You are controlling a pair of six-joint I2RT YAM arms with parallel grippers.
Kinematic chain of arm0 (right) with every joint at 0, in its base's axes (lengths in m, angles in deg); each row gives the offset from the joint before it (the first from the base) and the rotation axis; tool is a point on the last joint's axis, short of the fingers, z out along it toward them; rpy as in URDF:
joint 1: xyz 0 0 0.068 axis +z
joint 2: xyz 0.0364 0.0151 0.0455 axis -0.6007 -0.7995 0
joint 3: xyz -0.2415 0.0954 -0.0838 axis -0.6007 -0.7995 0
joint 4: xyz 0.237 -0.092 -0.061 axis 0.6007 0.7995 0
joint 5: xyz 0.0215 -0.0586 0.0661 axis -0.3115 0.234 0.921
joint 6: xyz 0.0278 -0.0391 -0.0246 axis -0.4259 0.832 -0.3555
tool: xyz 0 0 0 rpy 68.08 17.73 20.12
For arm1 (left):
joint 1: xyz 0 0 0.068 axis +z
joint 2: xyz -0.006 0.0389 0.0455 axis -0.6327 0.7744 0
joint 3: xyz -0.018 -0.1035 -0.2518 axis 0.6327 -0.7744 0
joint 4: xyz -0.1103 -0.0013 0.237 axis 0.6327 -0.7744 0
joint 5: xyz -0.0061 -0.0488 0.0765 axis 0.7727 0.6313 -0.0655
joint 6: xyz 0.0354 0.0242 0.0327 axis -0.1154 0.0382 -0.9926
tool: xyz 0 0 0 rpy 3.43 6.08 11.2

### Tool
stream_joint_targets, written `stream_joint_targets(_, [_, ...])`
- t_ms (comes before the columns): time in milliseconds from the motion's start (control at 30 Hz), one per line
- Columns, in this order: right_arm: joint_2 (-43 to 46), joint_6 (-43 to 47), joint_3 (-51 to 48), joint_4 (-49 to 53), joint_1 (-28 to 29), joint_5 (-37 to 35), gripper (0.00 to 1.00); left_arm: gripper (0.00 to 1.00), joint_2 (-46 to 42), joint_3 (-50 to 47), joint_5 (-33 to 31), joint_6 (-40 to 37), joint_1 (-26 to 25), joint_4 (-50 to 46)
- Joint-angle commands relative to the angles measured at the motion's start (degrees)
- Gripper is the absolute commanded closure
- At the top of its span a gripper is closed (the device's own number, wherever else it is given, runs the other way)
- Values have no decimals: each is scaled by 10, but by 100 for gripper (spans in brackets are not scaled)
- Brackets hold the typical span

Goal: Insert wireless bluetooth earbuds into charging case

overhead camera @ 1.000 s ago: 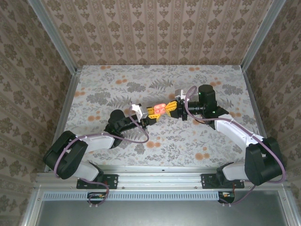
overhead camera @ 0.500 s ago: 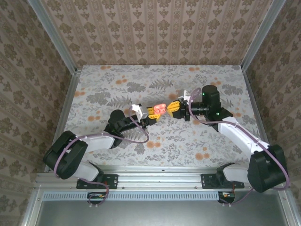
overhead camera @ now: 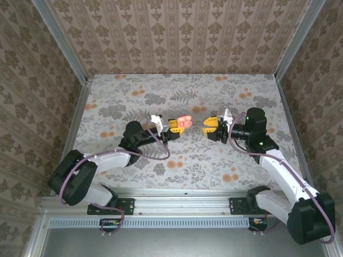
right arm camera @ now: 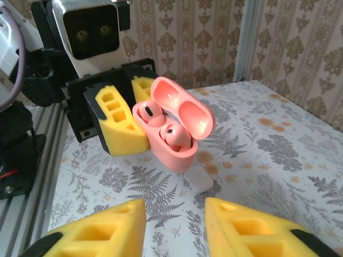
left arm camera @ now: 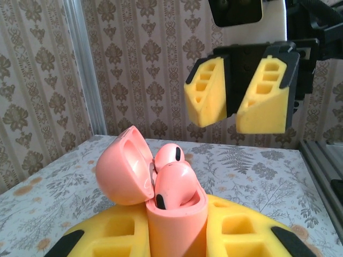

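Note:
A coral-pink charging case (left arm camera: pixel 177 225) stands upright between my left gripper's (left arm camera: pixel 177 238) yellow pads, which are shut on its body. Its lid (left arm camera: pixel 124 166) hangs open to the left. Two coral-pink earbuds (left arm camera: pixel 174 184) sit in its wells, heads up. From above, the case (overhead camera: pixel 185 121) is held over the table's middle by the left gripper (overhead camera: pixel 176 126). My right gripper (overhead camera: pixel 211 127) hovers a short way to its right, open and empty. In the right wrist view, the right gripper (right arm camera: pixel 174 225) faces the case (right arm camera: pixel 179 147) and the earbuds (right arm camera: pixel 174 136) across a gap.
A white pebble-shaped case (right arm camera: pixel 198 179) lies shut on the floral table (right arm camera: pixel 278 176), just below the held pink case. Metal frame rails (overhead camera: pixel 72 120) and wallpapered walls border the table on the left, right and far sides.
My right gripper has drawn back to the right, away from the pink case, and its fingers have parted. The left gripper still holds the case, shifted slightly up.

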Motion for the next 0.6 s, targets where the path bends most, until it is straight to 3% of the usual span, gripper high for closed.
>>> stream_joint_targets(0, [28,-32,-30,-32,-3,-18,60,90,-13,25,31,10,-6,-10])
stream_joint_targets(267, [73,-85,-91,-74,-3,-51,42,91,-12,53,54,7,-10,-38])
stream_joint_targets(433, [54,-126,-93,-91,-2,-52,25,91,-9,56,57,8,-11,-39])
stream_joint_targets(567, [22,-125,-79,-110,8,-24,20,91,-8,56,61,12,-13,-35])
